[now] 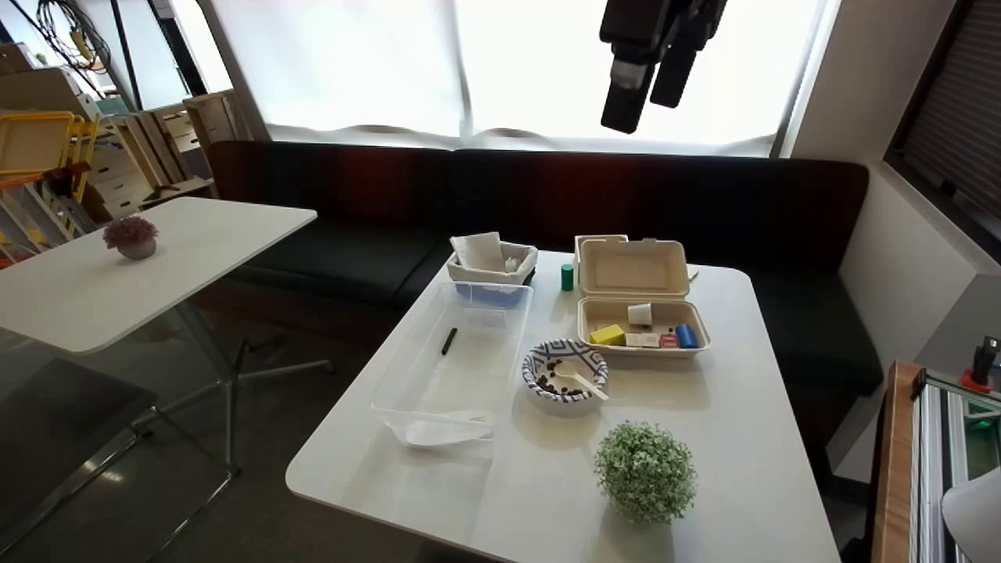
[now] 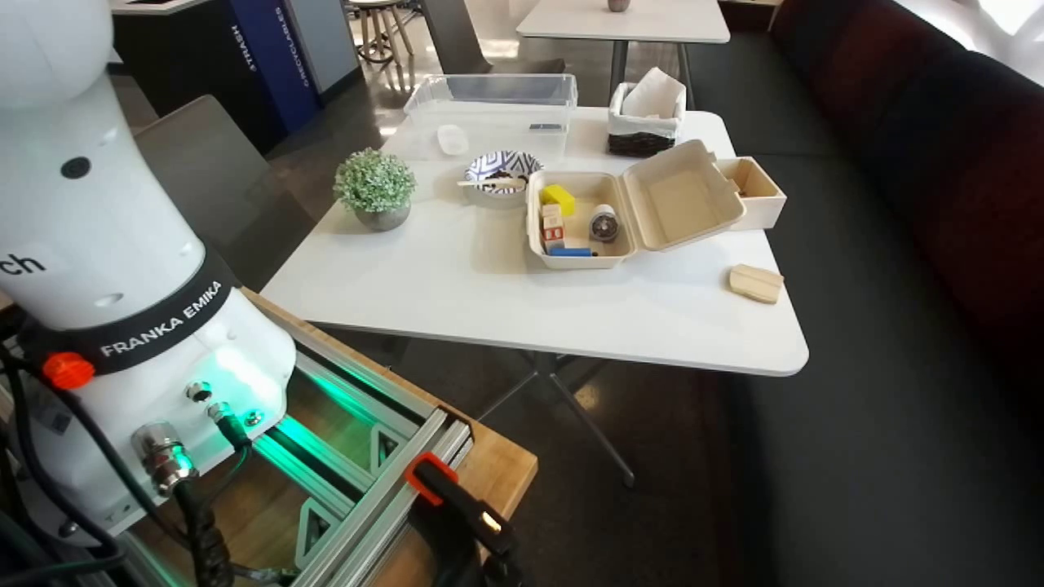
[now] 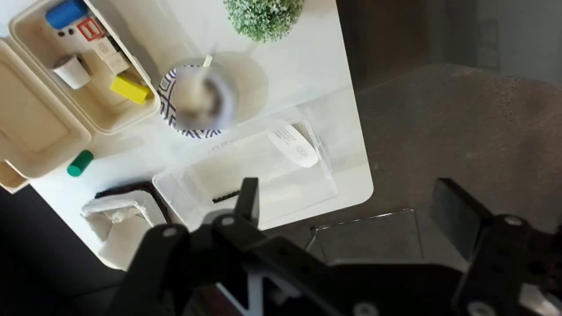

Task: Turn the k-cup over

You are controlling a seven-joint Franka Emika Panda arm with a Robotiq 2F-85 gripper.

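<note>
The k-cup is a small white cup with a brown lid. It sits inside the open beige takeout box, among small objects, in an exterior view. In an exterior view its brown lid faces the camera, and it appears to lie on its side in the box. The wrist view shows the k-cup at the upper left. My gripper is high above the table, apart from everything. In the wrist view the fingers are wide apart with nothing between them.
The box also holds a yellow block, a blue cylinder and small blocks. Nearby are a patterned bowl with a spoon, a clear bin, a lined basket, a green cylinder and a plant.
</note>
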